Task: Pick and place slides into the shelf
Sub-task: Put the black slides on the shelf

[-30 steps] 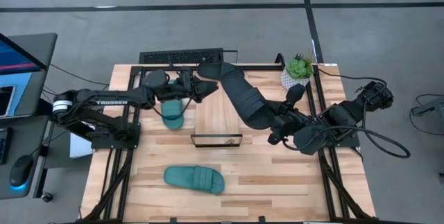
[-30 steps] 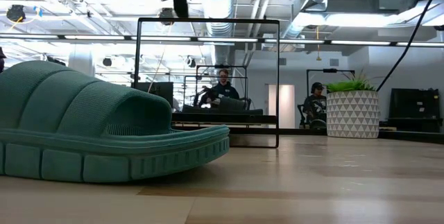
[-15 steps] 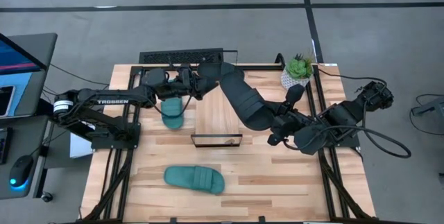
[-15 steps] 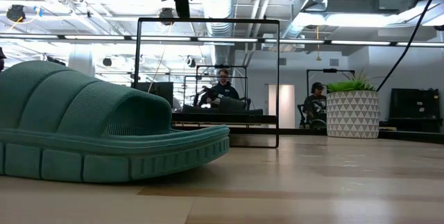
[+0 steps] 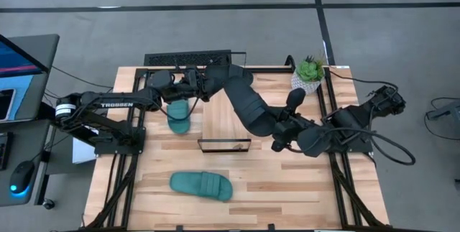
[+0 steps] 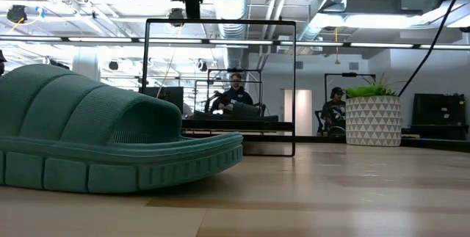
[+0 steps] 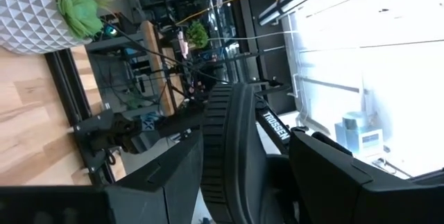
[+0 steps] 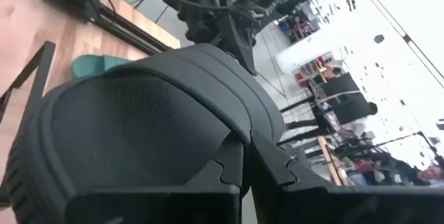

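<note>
One black slide [image 5: 248, 103] is held up in the air over the shelf [image 5: 224, 121], a light-wood plank on a black wire frame [image 6: 147, 83]. My left gripper [image 5: 205, 81] is at the slide's strap end and my right gripper [image 5: 273, 128] is shut on its heel end. Two teal slides lie sole-down on the table. One teal slide [image 5: 178, 117] is partly under my left arm, and the other teal slide [image 5: 201, 186] is near the front edge and looms large in the low view [image 6: 95, 141]. My left gripper [image 7: 246, 134] has the slide's strap end between its two fingers, which stand one over the other: one against the ribbed sole edge [image 7: 215, 154], one over the strap side [image 7: 277, 161]. It comes level from the table's left, along the slide. That end is clear of the shelf. My right gripper [image 8: 246, 154] pinches the heel rim [image 8: 208, 151] of the slide between its shut fingers. It comes from the table's right, slanting slightly down, along the slide. The footbed [image 8: 132, 127] faces up and the heel end is clear of the shelf.
A potted plant [image 5: 309, 74] in a white patterned pot stands at the far right corner. A black keyboard-like bar [image 5: 188, 59] lies along the far edge. Black frame rails run down both table sides. Bare wood shows at the front right. People sit in the room behind.
My right gripper has edged toward the table's left with the slide's heel end. The strap end at my left gripper has stayed where it was, so the slide looks more bent between the two grippers.
</note>
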Tool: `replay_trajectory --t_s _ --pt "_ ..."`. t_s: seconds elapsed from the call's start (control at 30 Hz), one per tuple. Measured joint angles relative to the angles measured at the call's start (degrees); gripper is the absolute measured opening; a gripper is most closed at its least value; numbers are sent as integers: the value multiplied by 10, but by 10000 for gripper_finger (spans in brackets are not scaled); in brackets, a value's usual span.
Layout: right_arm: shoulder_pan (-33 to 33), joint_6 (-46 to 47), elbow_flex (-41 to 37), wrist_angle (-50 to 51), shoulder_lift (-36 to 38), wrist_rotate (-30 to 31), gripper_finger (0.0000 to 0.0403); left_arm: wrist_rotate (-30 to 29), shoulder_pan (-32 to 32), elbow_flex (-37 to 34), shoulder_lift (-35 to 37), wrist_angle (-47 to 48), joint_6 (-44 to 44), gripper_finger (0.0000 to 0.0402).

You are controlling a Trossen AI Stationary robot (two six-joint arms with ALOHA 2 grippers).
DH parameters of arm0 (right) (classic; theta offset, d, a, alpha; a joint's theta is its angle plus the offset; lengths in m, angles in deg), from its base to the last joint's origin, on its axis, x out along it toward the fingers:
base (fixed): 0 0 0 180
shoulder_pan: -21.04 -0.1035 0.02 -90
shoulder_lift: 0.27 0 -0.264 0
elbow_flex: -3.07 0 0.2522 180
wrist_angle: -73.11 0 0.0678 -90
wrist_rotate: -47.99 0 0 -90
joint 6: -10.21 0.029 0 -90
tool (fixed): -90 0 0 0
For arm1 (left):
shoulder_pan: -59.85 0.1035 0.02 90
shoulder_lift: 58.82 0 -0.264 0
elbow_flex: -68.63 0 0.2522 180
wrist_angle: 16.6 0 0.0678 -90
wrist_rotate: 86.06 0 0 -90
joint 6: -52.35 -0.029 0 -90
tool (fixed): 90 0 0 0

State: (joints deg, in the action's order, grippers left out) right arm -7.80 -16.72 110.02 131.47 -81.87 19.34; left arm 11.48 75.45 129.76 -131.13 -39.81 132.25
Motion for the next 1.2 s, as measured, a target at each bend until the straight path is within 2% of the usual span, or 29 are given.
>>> replay_trajectory --t_s 0.7,1.2 --pt "4 -39 0 -40 -1 2 0 4 -1 0 0 1 -8 201" --pt "4 -121 0 -112 -1 2 0 7 -1 0 1 0 -8 201"
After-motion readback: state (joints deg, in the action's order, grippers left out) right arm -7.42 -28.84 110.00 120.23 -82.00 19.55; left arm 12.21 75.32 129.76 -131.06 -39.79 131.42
